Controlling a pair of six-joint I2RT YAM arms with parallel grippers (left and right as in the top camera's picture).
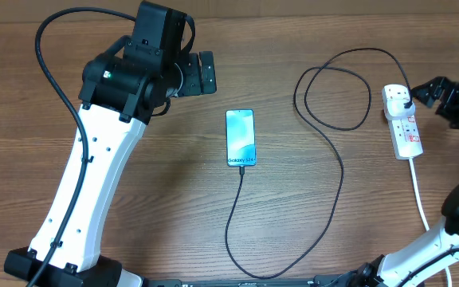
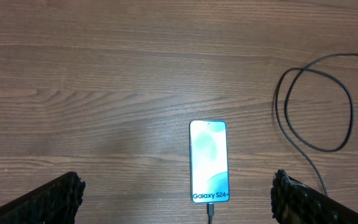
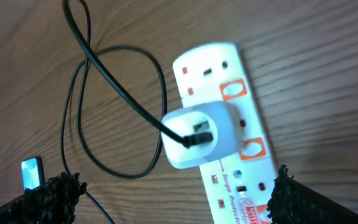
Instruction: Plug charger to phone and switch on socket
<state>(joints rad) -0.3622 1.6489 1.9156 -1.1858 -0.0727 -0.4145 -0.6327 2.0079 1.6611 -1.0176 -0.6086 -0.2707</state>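
The phone (image 1: 241, 138) lies flat mid-table with its blue screen lit; it also shows in the left wrist view (image 2: 209, 161) and, small, in the right wrist view (image 3: 32, 172). The black charger cable (image 1: 337, 171) runs from the phone's near end, where its tip sits in the port (image 2: 211, 210), loops and reaches a white adapter (image 3: 197, 135) plugged into the white socket strip (image 1: 403, 121), also in the right wrist view (image 3: 247, 155). My left gripper (image 2: 178, 198) is open above the table, left of the phone. My right gripper (image 3: 178, 193) is open over the strip.
The strip's white cord (image 1: 419, 199) runs toward the near right edge. Orange switches (image 3: 234, 90) sit beside the outlets. The left arm's white body (image 1: 94, 183) crosses the table's left side. The cable loop (image 1: 333, 88) lies between phone and strip.
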